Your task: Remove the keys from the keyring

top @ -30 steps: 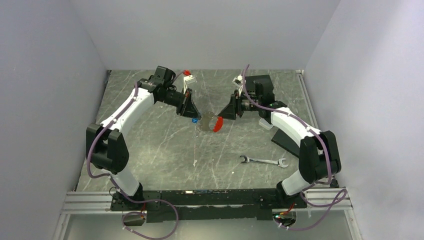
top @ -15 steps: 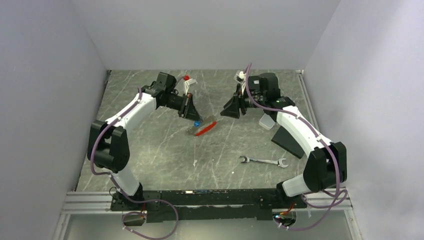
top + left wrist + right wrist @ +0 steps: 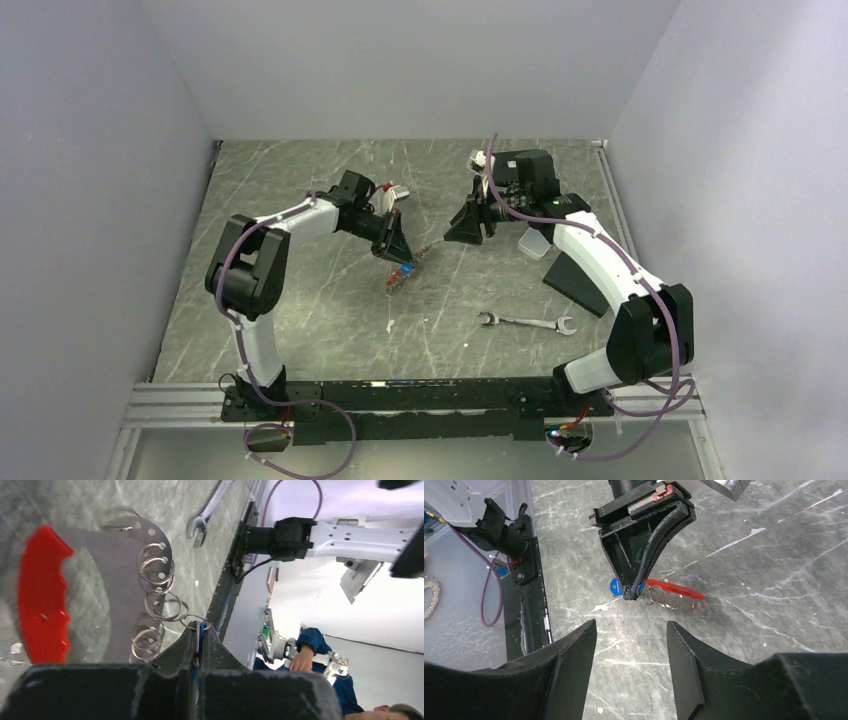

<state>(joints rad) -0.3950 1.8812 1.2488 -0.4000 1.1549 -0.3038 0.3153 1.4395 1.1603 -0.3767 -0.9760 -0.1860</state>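
Note:
My left gripper [image 3: 402, 260] is shut on the blue-headed key [image 3: 614, 586], low over the middle of the table. In the left wrist view the key's blue edge [image 3: 200, 631] shows between the closed fingers, with a thin ring through it. From it trails the keyring [image 3: 158, 587], a curved grey plate with silvery wire loops along its edge and a red handle [image 3: 42, 595]. The handle [image 3: 674, 590] lies close to the table. My right gripper [image 3: 452, 230] hovers a short way to the right. It is open and empty [image 3: 631, 625], and it faces the left gripper's fingertips [image 3: 629, 596].
A silver open-ended wrench [image 3: 525, 322] lies on the table in front of the right arm, also seen as the wrench [image 3: 207, 510] in the left wrist view. A dark wedge-shaped block [image 3: 572, 282] sits by the right arm. Grey walls close in the table.
My left gripper has swung right and down with the key and keyring. The right gripper has parted from the red handle, drawn back right and opened a little wider.

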